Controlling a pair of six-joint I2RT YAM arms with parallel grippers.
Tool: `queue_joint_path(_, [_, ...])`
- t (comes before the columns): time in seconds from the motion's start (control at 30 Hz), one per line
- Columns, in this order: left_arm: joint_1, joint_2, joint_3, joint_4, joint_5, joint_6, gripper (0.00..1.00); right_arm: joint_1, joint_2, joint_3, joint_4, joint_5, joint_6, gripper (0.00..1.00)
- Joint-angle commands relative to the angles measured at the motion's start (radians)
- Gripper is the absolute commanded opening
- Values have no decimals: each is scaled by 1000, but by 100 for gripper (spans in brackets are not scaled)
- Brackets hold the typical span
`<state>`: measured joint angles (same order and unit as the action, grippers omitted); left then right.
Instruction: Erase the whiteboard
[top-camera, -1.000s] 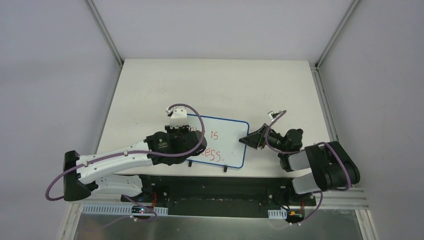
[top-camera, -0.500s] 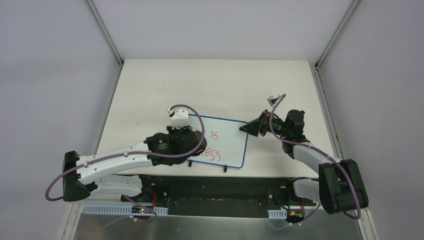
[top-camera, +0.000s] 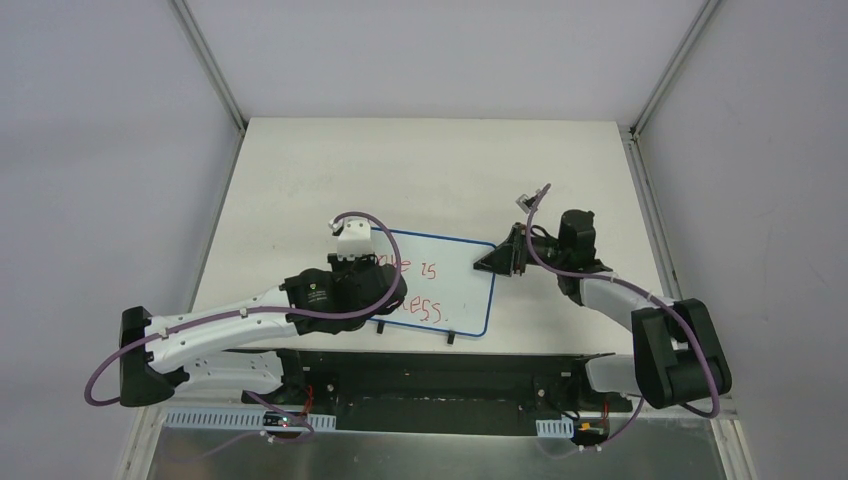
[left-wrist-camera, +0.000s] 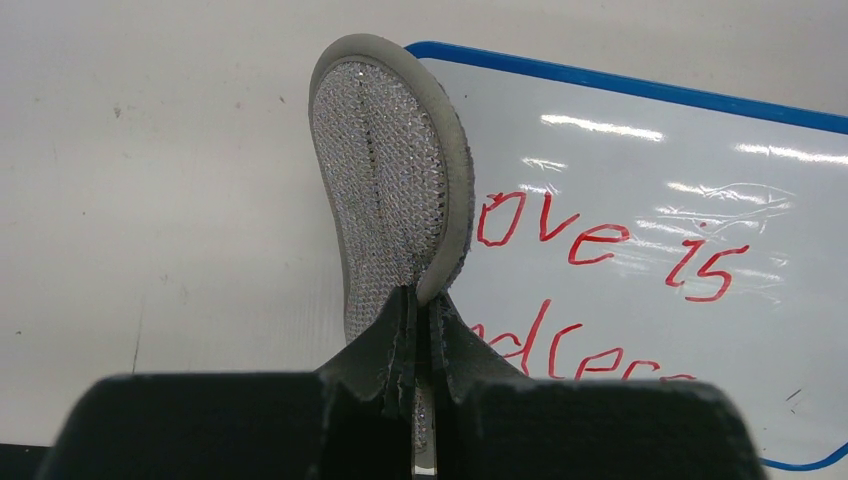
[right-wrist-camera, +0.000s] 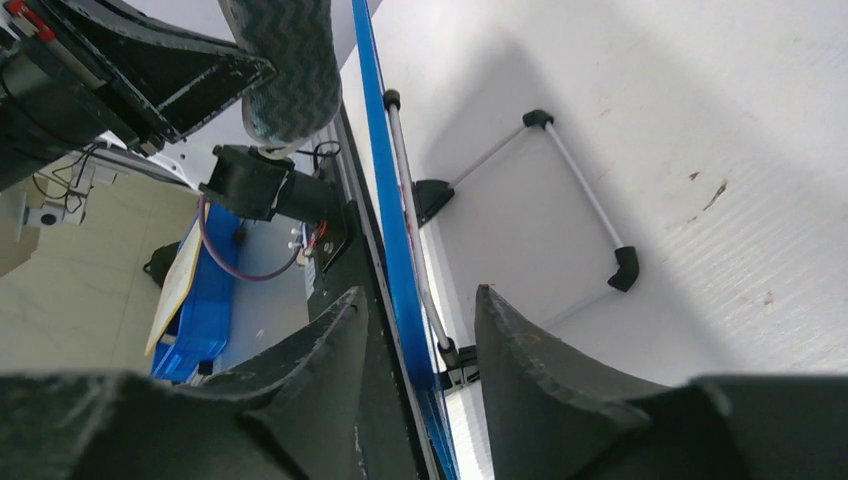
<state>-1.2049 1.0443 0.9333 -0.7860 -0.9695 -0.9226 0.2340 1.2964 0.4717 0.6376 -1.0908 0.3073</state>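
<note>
Red-lettered whiteboard (top-camera: 452, 292), left gripper (top-camera: 362, 256) over it, right gripper (top-camera: 486, 266) at edge

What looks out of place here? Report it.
The whiteboard sits skewed to the table edges, its right edge inside the open right gripper. The left gripper pinches a curled grey pad. Nothing looks spilled or broken.

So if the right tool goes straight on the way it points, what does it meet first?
The right tool likely meets the whiteboard's blue edge first, lined up between its open fingers.
</note>
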Motion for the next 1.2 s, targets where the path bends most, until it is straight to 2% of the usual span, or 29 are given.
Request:
queue_joint_path(0.0, [-3, 4, 31, -21, -18, 25, 0, 12, 22, 39, 21, -59, -46, 44])
queue_joint_path(0.13, [-4, 50, 66, -70, -26, 9, 0, 19, 36, 44, 30, -74, -41, 41])
queue_joint_path(0.3, [0, 83, 92, -116, -40, -31, 0, 27, 56, 45, 53, -80, -38, 26])
queue_joint_path(0.43, [18, 76, 76, -92, -31, -34, 0, 28, 76, 43, 76, -82, -25, 16])
queue_joint_path(0.63, [64, 90, 66, -40, -11, -8, 0, 30, 62, 23, 83, -65, -45, 11])
queue_joint_path(0.73, [82, 100, 65, -25, -14, -6, 0, 35, 46, 13, 83, -56, -60, 0])
queue_joint_path(0.93, [85, 123, 84, -48, -62, -53, 0, 40, 30, -1, 89, -53, -74, 0])
queue_joint_path(1.17, [84, 267, 157, -31, -58, -49, 0, 54, 2, -24, 89, -53, -74, 0])
